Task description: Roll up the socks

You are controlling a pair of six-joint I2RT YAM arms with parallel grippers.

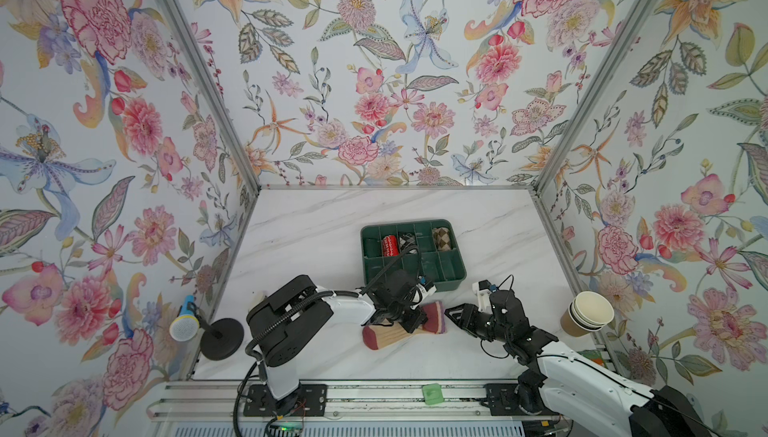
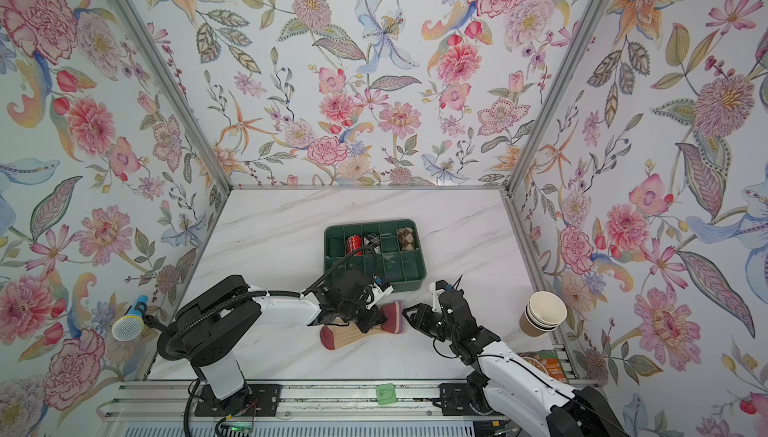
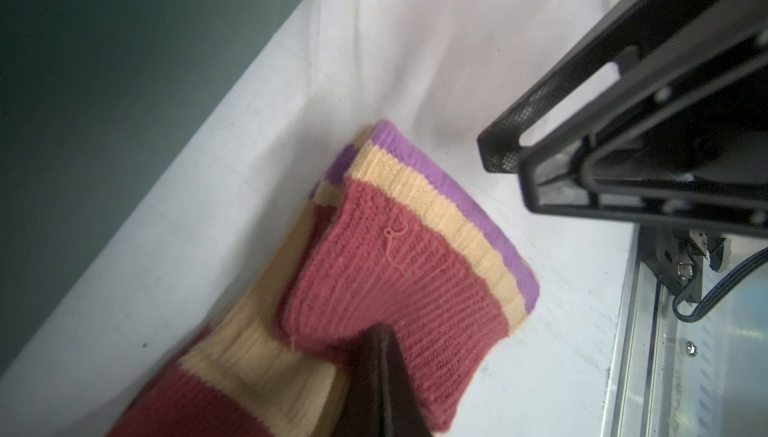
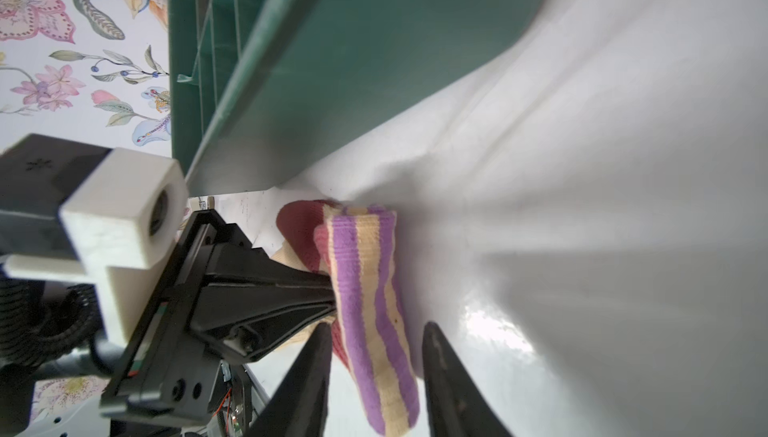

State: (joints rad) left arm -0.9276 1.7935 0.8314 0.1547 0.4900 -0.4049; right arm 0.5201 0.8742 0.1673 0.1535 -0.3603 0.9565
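A pair of red, cream and purple striped socks (image 1: 386, 337) (image 2: 345, 337) lies flat on the white marble table, in front of the tray. My left gripper (image 1: 409, 322) (image 2: 370, 322) is shut on the red band just behind the cuff, as the left wrist view shows (image 3: 380, 335). The purple and cream cuff (image 4: 365, 289) (image 3: 440, 189) points right. My right gripper (image 1: 449, 313) (image 2: 405, 312) (image 4: 376, 327) is open, with its jaws still just short of the cuff's end.
A green divided tray (image 1: 453, 285) stands just behind the socks, with several rolled socks in its back compartments. Stacked paper cups (image 1: 586, 314) stand at the right wall. A microphone on a stand (image 1: 185, 327) is at the left. A green tag (image 1: 432, 393) sits on the front rail.
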